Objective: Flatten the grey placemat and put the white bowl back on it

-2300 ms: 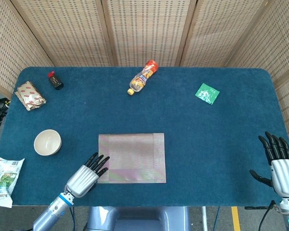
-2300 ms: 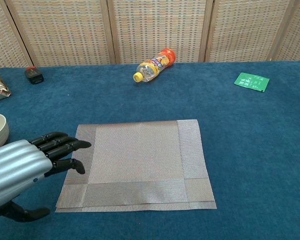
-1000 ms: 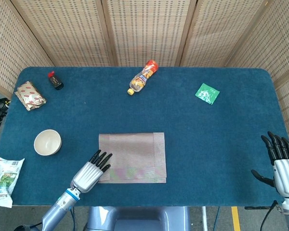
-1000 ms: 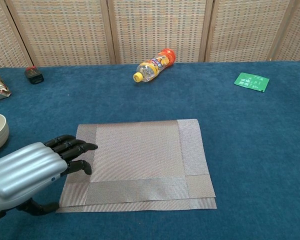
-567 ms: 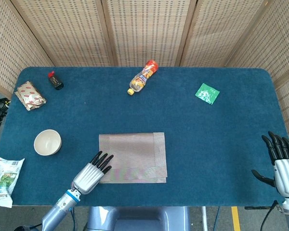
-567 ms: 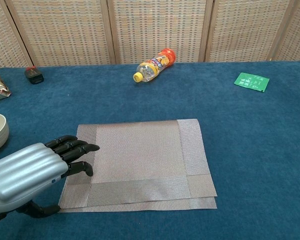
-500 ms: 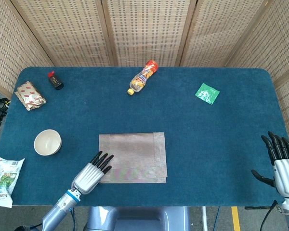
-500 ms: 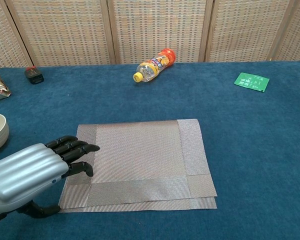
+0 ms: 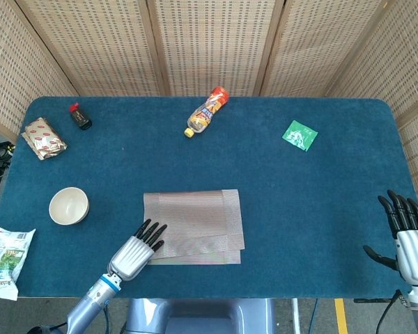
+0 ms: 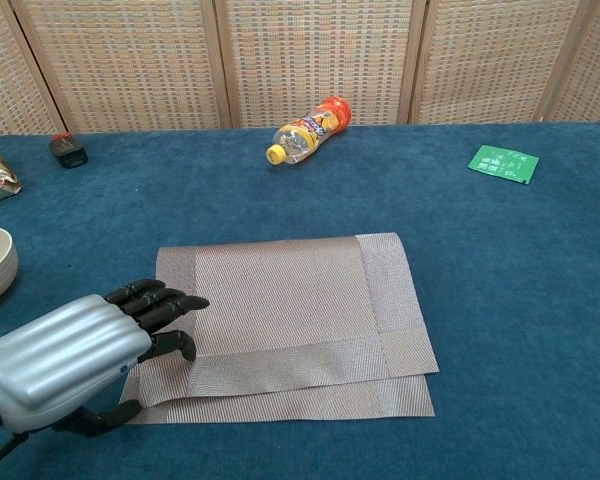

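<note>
Grey placemat [image 9: 194, 225] sits near the front edge of the bench [image 9: 299, 202], folded over on itself, with the top layer skewed so the bottom layer peeks out along the front. The left hand [image 10: 75, 360] has its fingers spread and rests its fingertips [image 10: 175, 312] on the mat's left front corner, holding nothing. The right hand [image 9: 407, 240] idles open at the right front corner. So it's the flattening step, I'd say. Next it needs to catch the top layer's edge and unfold it. The white bowl [image 9: 69, 206] waits off left, well apart.
</note>
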